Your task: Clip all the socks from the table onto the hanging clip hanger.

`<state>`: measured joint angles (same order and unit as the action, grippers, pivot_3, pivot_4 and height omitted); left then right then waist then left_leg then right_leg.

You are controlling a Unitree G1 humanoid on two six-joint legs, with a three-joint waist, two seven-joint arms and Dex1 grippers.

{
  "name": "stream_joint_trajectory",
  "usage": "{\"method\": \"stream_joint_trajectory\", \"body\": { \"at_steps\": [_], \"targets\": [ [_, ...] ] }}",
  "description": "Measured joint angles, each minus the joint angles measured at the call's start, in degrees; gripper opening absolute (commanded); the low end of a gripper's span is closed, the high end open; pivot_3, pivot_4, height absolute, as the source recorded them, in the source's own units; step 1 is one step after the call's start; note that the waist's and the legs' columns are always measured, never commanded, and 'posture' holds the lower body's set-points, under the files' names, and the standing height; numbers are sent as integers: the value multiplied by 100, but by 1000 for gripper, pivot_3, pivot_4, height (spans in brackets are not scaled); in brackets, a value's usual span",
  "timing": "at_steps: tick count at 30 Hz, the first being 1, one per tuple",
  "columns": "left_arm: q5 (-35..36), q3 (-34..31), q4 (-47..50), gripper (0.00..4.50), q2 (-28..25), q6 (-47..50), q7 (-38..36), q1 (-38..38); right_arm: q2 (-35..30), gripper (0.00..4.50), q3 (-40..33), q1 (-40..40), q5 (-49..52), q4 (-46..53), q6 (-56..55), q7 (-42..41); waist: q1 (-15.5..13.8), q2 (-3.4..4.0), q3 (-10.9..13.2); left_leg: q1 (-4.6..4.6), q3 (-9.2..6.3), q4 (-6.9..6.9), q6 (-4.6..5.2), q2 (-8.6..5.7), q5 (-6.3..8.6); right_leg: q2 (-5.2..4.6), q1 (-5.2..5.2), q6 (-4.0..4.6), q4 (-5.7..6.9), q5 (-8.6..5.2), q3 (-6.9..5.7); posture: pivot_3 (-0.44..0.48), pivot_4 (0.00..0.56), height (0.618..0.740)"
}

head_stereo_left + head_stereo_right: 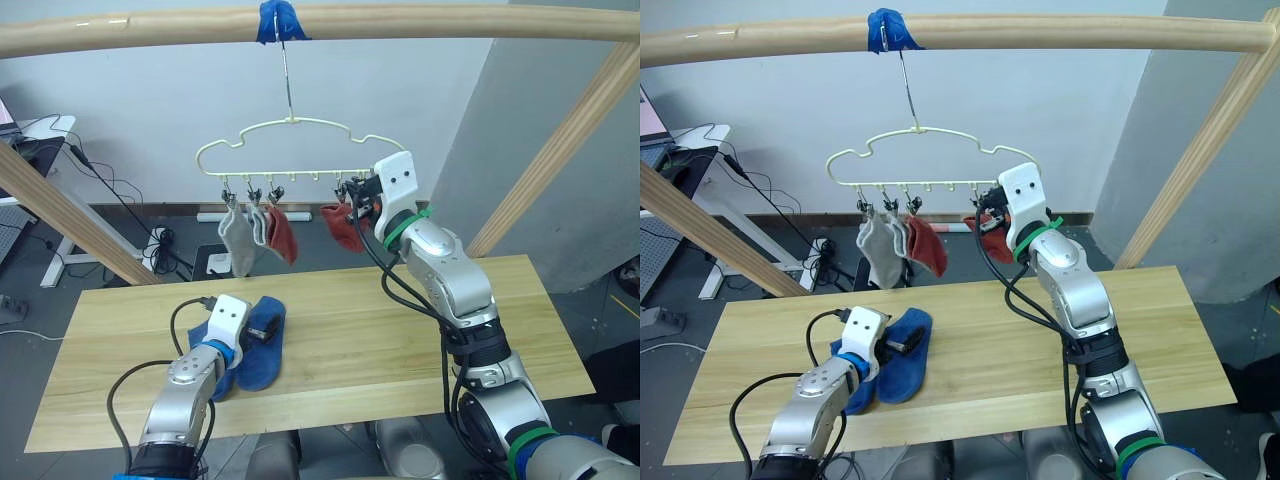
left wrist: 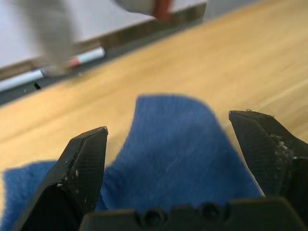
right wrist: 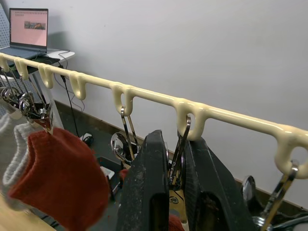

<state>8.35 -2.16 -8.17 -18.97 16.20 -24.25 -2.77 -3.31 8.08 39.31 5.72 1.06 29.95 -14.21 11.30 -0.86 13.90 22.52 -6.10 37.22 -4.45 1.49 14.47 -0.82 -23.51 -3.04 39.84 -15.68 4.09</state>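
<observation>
On the tabletop (image 1: pixel 400 340), below the clip hanger (image 1: pixel 290 150): two blue socks (image 1: pixel 262 345) lying side by side, touching. Above them, the left gripper (image 2: pixel 168 144), fingers (image 2: pixel 82 163) spread wide apart, holding nothing. On the hanger's row of clips: two light grey socks (image 1: pixel 238 240) and a rust red sock (image 1: pixel 283 235) hanging close together toward one end, a second rust red sock (image 1: pixel 343 226) further along. At that second red sock, the right gripper (image 3: pixel 175 192), raised to the hanger's bar, fingers (image 3: pixel 147 192) pinched closed on a metal clip (image 3: pixel 179 149). Overhead, a round wooden pole (image 1: pixel 400 20) carrying the hanger's hook, bound with blue tape (image 1: pixel 281 20).
</observation>
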Motion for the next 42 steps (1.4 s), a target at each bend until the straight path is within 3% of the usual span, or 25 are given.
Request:
{"method": "stream_joint_trajectory", "body": {
  "at_steps": [2, 5, 16, 19, 25, 32, 42],
  "targets": [
    [-107, 92, -182, 4500, 0, -16, -2, -91, 1, 61, 2, 0, 0, 0, 26, -30, -1, 0, 0, 0, 0, 0, 0, 0, 0, 0, 0, 0, 0, 0, 1, -208, 186, 730],
    [-296, 213, -311, 3878, -6, -32, -2, -144, 10, 61, 2, 0, 0, 0, 60, -50, 0, 0, 0, 0, 0, -1, 0, 0, 0, -1, 0, 0, -1, 0, 0, -210, 186, 730],
    [-750, 538, -421, 666, -160, -367, 8, -173, 62, 61, 1, -2, 2, 4, 137, -50, 3, -1, -15, -9, 1, -1, 2, 1, -2, 0, 1, 2, 5, 1, 2, -214, 186, 730],
    [-895, 586, -542, 12, -243, -641, 4, -173, 66, 61, 0, -2, 3, 4, 140, -50, 3, -1, -15, -9, 1, -2, 3, 1, -3, 0, 1, 3, 4, 2, 2, -214, 186, 730],
    [-870, 917, -535, 0, -458, -1553, -844, -543, 55, 61, -3, -3, 3, 9, 183, -50, -24, -1, -15, 1, -1, -2, 2, -1, -4, 0, 0, 3, 0, 2, -1, -214, 186, 730],
    [-237, 1156, 41, 0, -171, -1538, -1896, -1258, 41, 61, -8, -15, 3, 121, 208, -46, -1, -1, -15, 4, 2, -17, 1, 1, -4, -1, 0, 3, -24, 2, 0, -214, 186, 730],
    [-326, 1315, -665, 0, 922, -1808, -1494, -2398, 39, 61, -7, -24, 4, 148, 288, -43, 23, -2, -16, 8, 1, -16, 2, -1, -4, -1, 0, 3, -33, 2, -1, -247, 181, 730]
  ]
}}
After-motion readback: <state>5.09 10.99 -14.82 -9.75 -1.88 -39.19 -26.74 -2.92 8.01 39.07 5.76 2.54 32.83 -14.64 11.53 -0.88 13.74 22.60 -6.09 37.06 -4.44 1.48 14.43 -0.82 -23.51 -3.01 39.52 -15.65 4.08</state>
